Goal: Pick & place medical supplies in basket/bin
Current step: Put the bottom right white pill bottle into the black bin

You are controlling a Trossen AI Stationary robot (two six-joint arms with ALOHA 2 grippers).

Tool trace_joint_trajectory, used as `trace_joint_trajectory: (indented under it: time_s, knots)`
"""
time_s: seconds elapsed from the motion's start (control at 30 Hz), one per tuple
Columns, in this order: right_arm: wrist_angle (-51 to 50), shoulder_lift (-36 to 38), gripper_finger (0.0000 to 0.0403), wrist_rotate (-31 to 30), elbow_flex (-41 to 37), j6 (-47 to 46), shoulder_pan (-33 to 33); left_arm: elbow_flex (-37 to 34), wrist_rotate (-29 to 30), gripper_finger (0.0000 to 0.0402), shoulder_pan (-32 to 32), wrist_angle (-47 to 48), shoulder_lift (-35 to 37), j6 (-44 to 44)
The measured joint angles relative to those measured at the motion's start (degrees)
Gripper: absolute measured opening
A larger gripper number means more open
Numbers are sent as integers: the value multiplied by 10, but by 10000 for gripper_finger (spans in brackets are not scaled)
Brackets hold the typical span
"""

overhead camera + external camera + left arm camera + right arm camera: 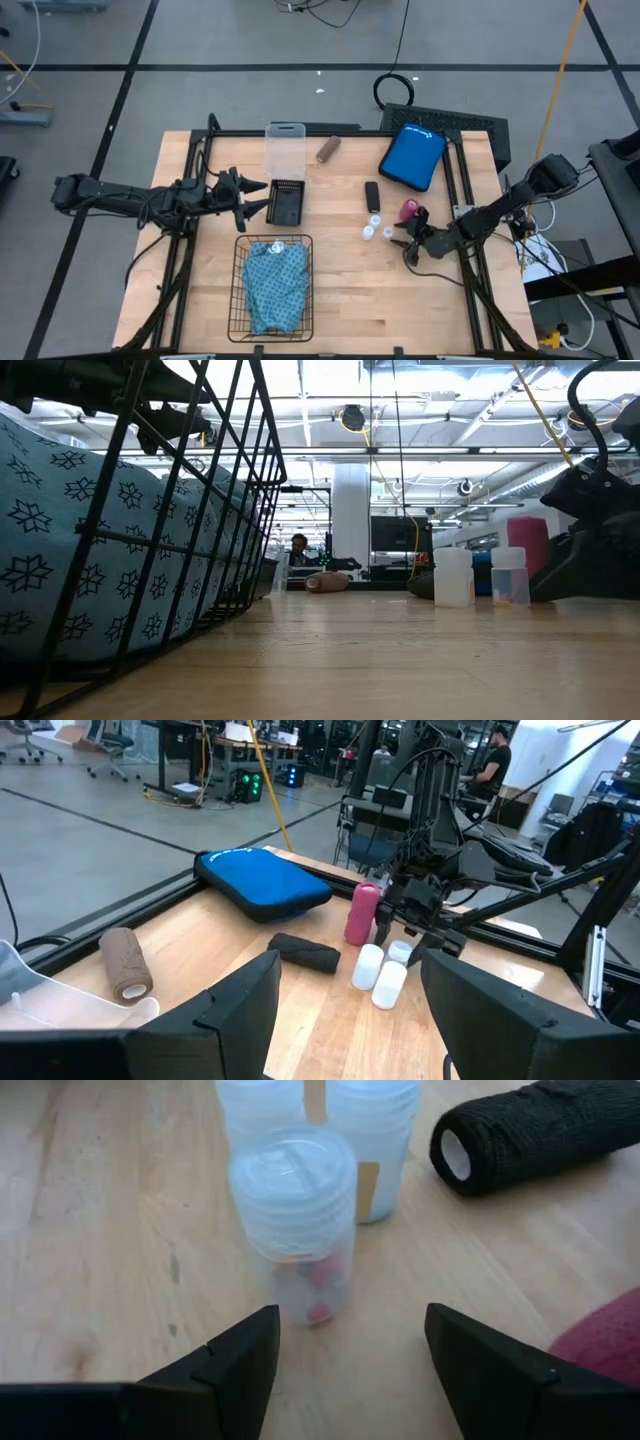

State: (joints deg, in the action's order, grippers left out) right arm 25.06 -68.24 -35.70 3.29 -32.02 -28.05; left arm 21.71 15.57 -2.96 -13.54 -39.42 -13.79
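Note:
The black wire-mesh basket (240,300) (215,490) stands at the table's near edge, and the folded teal patterned cloth (275,285) (60,560) lies inside it. Three white-capped vials (377,228) (295,1220) (380,975) stand upright mid-table, beside the pink roll (408,209) (362,912) and the small black roll (372,195) (535,1130). The brown roll (327,150) (125,963) lies farther back. My right gripper (403,243) (350,1370) is open, low, just right of the vials and pointing at the nearest one. My left gripper (262,198) (350,1010) is open above the table's left part.
A small slotted black tray (287,200) sits just right of my left gripper, with a clear plastic box (285,148) behind it. A blue pouch (412,156) (262,880) lies at the far right. Black frame rails (465,210) run along the table's sides.

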Motion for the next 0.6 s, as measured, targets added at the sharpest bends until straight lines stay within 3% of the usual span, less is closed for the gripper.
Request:
trace_joint_trajectory:
  time_s: [0.6]
  knots:
    - [106,-126,242,16,30,33,40,0,0,253,0,0,0,1]
